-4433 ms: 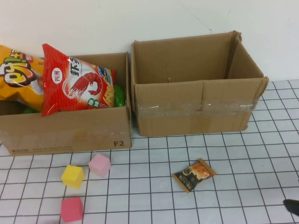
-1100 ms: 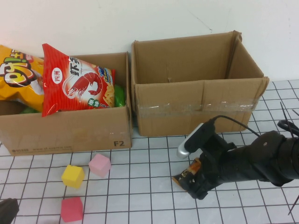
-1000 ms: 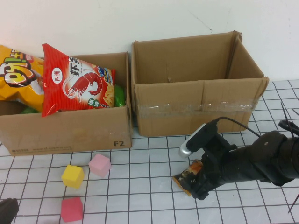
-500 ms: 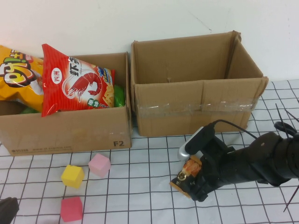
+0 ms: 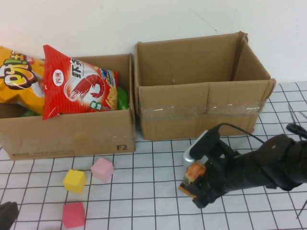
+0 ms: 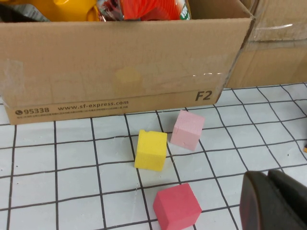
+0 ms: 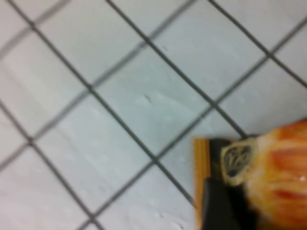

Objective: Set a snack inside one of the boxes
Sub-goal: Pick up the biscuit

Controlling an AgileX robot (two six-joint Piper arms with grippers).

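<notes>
My right gripper is shut on a small orange and black snack packet and holds it on the gridded table, in front of the empty right box. The packet fills the corner of the right wrist view. The left box holds a red shrimp-chip bag and a yellow bag. My left gripper hangs well above the table's front left corner; in the left wrist view its fingers lie shut and empty.
A yellow cube, a light pink cube and a darker pink cube lie in front of the left box. They also show in the left wrist view: the yellow cube, the light pink cube, the darker pink cube.
My right arm came in from the right, closed on the snack packet and has not yet lifted it off the table. My left gripper appeared at the front left corner and stays still.
</notes>
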